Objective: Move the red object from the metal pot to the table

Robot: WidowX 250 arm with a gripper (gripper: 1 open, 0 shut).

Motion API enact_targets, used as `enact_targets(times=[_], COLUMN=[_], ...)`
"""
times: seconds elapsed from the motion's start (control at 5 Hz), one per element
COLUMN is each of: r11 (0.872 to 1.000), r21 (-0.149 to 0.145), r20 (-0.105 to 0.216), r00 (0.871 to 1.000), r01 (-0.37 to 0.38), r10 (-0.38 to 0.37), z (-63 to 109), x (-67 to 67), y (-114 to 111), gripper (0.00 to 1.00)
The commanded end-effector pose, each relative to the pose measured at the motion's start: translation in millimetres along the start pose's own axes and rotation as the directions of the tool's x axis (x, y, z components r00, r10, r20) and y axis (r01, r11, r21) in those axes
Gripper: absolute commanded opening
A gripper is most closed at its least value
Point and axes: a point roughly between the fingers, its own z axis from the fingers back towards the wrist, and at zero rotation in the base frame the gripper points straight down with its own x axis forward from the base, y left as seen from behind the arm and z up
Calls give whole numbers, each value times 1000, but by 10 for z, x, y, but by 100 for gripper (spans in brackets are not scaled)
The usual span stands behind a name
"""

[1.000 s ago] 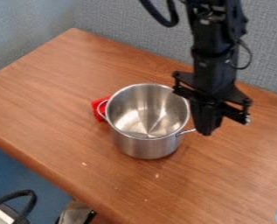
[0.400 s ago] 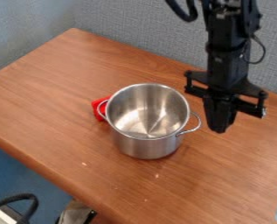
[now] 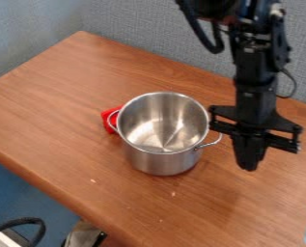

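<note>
The metal pot stands in the middle of the brown bench. It looks empty inside, shiny all the way to the bottom. The red object peeks out from behind the pot's left side. Only a small bit of it shows, so it is hard to say how it lies, but it seems to rest on the bench, touching or almost touching the pot.

The robot's gripper is on the other side, just to the right of the pot. Its jaws are pressed together and point down at the bench. They hold nothing.

A second ago the gripper was higher and sat close to the pot's right rim. Now it has slid to the right and dropped lower, so it hangs low over bare wood beside the pot's right handle. The pot and the red bit have not moved in that time.

This probably means the job is nearly done or done already, since the red thing is out of the pot. If it needs another move, the arm is on the wrong side and its jaws would have to spread first.
</note>
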Motion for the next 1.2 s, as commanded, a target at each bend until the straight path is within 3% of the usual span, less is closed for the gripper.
enact_targets(times=[0.0,0.4,0.8,1.0], r11=[1000,999,984,969], r21=[7,45,133,175], r20=[21,30,26,21], r00=[1000,999,992,983], r01=[2,-19,117,177], r10=[-2,18,-121,-183], z=[140,125,189,226], x=[76,-29,-122,-154], y=[-146,-452,-290,-197], gripper=[0,0,0,0])
